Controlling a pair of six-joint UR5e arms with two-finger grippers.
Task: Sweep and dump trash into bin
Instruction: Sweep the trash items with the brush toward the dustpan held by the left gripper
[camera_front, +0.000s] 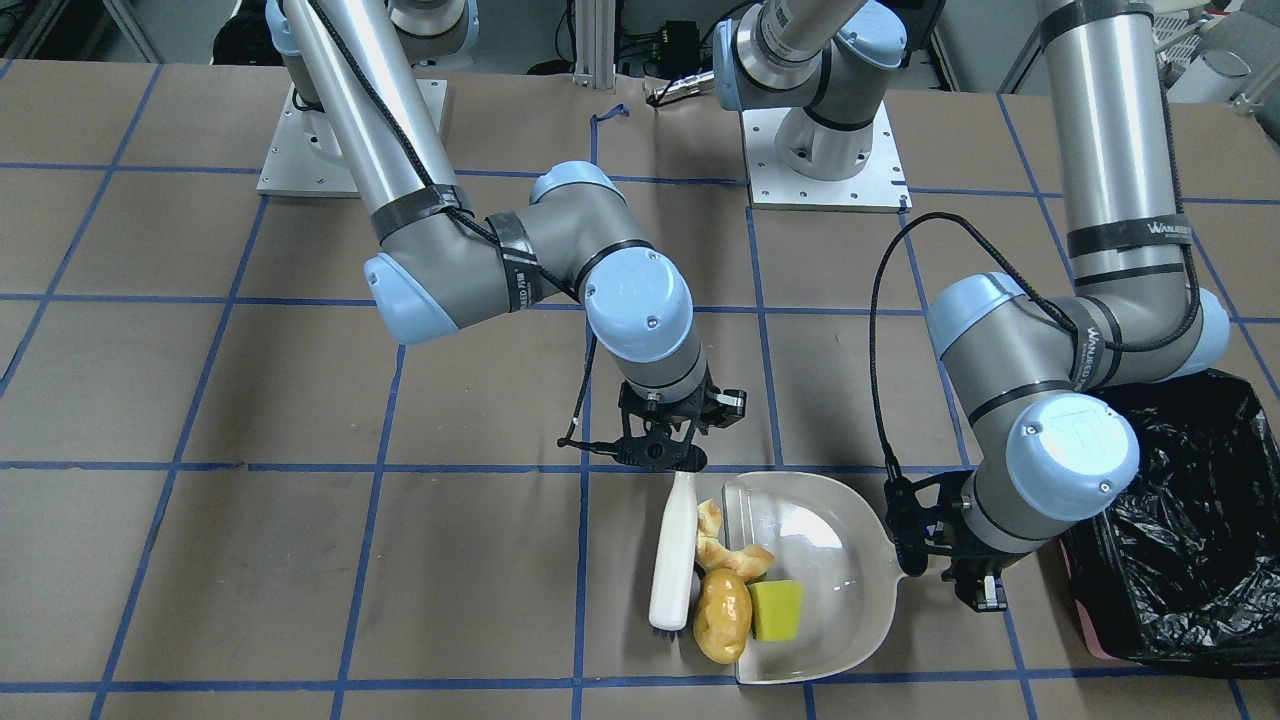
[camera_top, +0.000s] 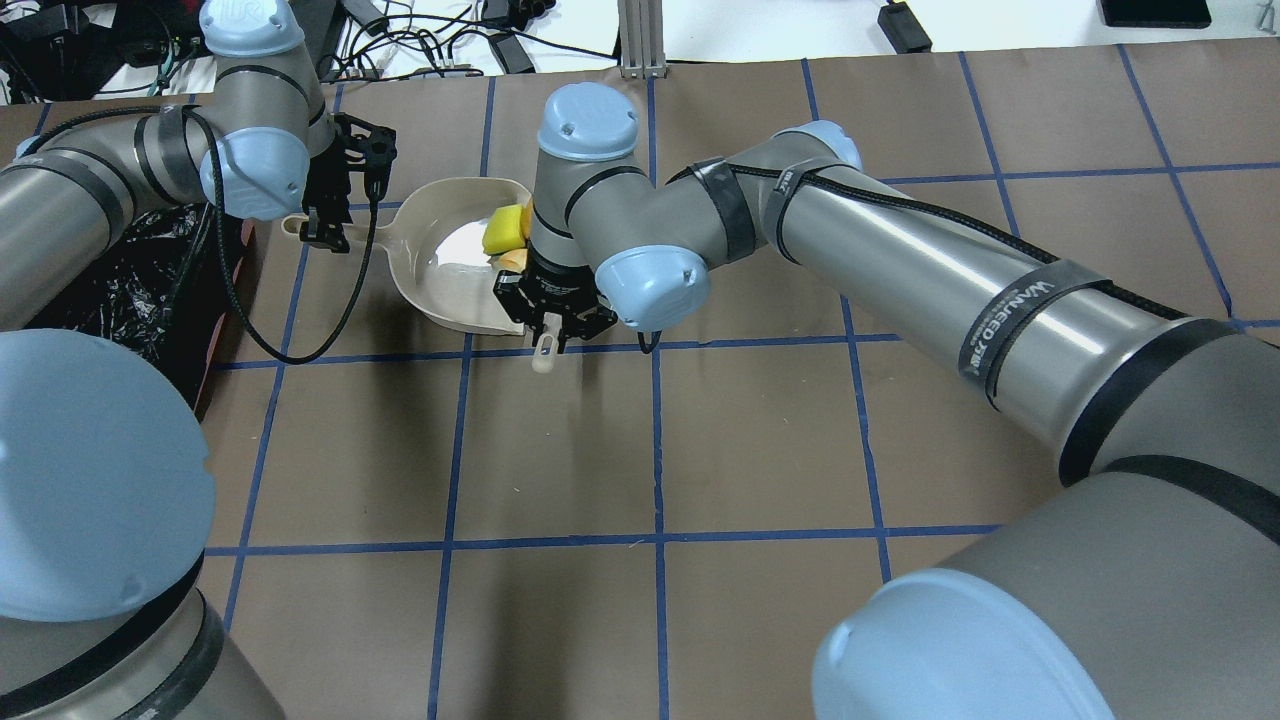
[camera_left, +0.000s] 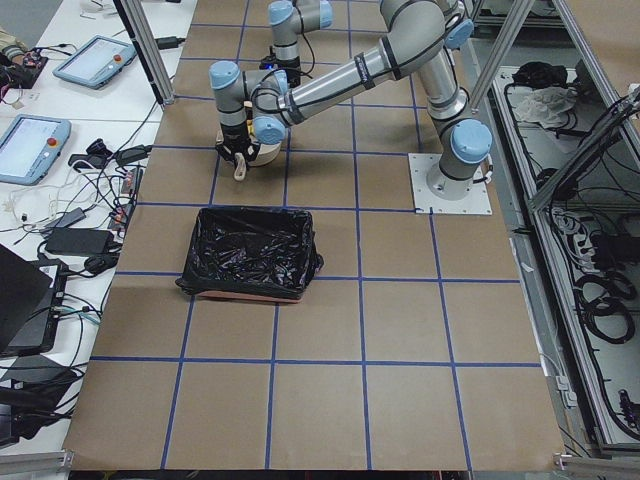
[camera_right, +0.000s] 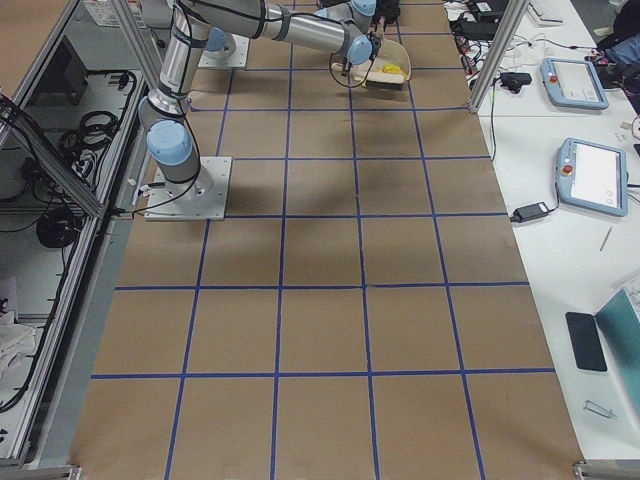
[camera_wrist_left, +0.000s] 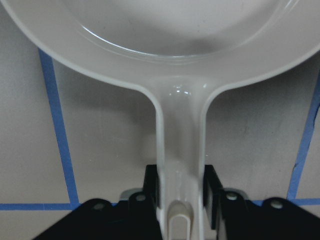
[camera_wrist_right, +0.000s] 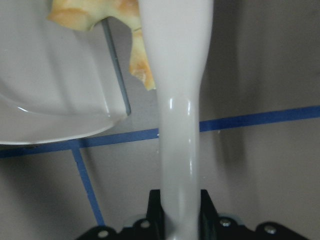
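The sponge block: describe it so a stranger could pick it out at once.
Find the pink bin lined with black plastic; beside it lies a beige dustpan. Just inside the pan's open mouth sits the sponge block. It alone is flat-sided and bright yellow; the potato-like lump and croissant-like piece beside it are rounded and golden-brown.

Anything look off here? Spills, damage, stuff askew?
Nothing spilled or damaged. Only the sponge sits fully in the dustpan; the potato and croissant lie across its lip, next to the brush.
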